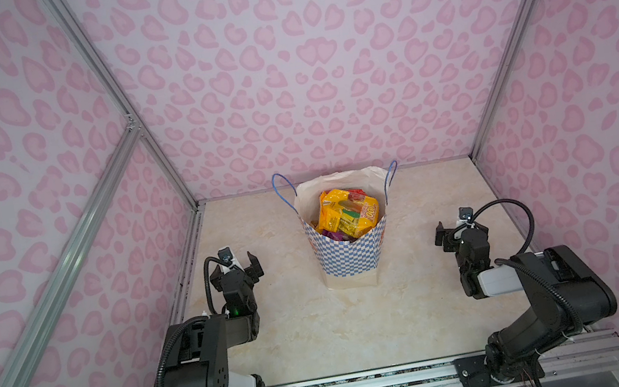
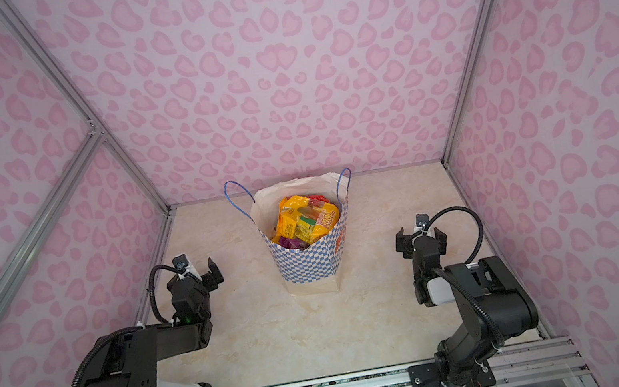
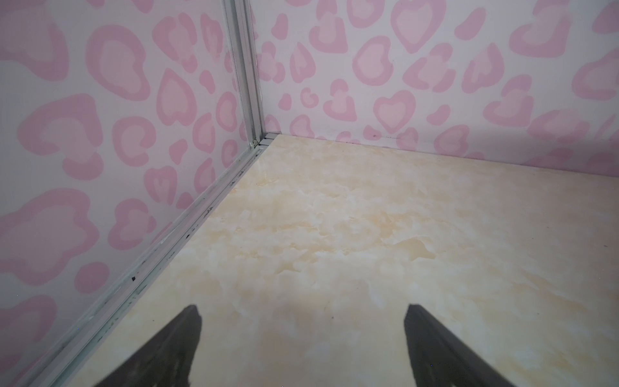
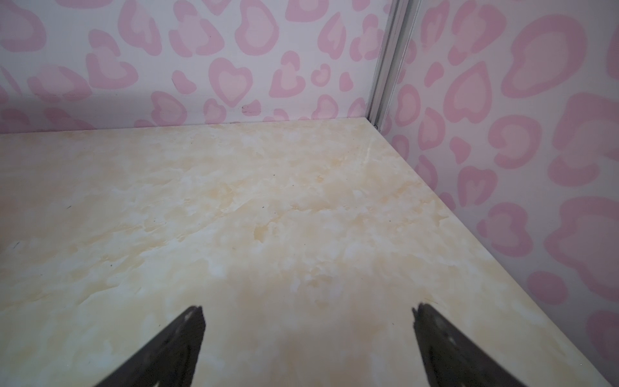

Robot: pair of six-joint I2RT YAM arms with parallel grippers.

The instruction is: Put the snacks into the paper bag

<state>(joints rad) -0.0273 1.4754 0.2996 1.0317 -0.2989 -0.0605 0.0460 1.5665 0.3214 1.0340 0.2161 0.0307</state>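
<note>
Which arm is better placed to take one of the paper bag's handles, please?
Left, narrowly: left gripper and right gripper sit equally near, jaws open, but that side's blue cord handle splays outward.

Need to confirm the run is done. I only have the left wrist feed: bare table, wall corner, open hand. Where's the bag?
Observer: The paper bag stands upright on the table, toward its far edge, between the two arms.
Operator: Snacks?
Observer: The snacks are inside the bag, with yellow packets on top. In both top views no packet lies loose on the table.
Operator: Right hand?
Observer: The right hand is open and holds nothing. It sits well apart from the bag, off to the bag's right side.
</note>
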